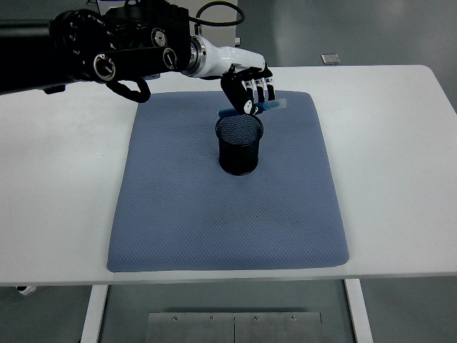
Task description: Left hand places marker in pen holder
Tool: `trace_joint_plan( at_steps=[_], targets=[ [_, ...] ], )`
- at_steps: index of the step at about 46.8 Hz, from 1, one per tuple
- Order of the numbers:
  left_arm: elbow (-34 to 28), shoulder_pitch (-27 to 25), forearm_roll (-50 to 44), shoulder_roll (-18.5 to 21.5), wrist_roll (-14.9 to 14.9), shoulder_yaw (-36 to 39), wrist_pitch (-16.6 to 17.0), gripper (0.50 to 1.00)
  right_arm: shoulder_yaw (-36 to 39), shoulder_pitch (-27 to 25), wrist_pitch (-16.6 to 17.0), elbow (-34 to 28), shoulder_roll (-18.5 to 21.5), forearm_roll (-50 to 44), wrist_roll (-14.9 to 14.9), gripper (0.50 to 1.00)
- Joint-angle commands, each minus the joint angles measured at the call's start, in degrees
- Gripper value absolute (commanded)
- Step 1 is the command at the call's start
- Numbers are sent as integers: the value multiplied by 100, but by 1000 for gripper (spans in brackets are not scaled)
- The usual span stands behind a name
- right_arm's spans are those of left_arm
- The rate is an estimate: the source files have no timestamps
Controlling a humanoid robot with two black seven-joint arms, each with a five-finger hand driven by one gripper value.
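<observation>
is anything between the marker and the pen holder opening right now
Nothing visible. The left hand holds the marker roughly level just above and behind the pen holder. The holder's mouth looks open and empty, and only the blue mat lies around it.

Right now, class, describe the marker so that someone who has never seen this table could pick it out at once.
On the white table lies a blue-grey mat, with a black mesh pen holder standing on its far half. Just above and behind the holder's rim, the robot's left hand grips the marker. It is the only slim, light blue stick, held nearly level.
</observation>
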Motion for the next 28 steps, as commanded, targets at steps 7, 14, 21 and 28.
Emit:
trace_joint_plan(
  at_steps=[7,14,21,28],
  targets=[
    [-3,186,-476,-43,-126,-70,125,500,0,0,0,0,0,0,0,1000],
    [6,283,-573,-51,-161,-62,213,500,0,0,0,0,0,0,0,1000],
    [6,397,-573,-34,-232,-44,292,557,0,0,0,0,0,0,0,1000],
    [6,371,-573,28,-232,-53,345,844,0,0,0,0,0,0,0,1000]
  ],
)
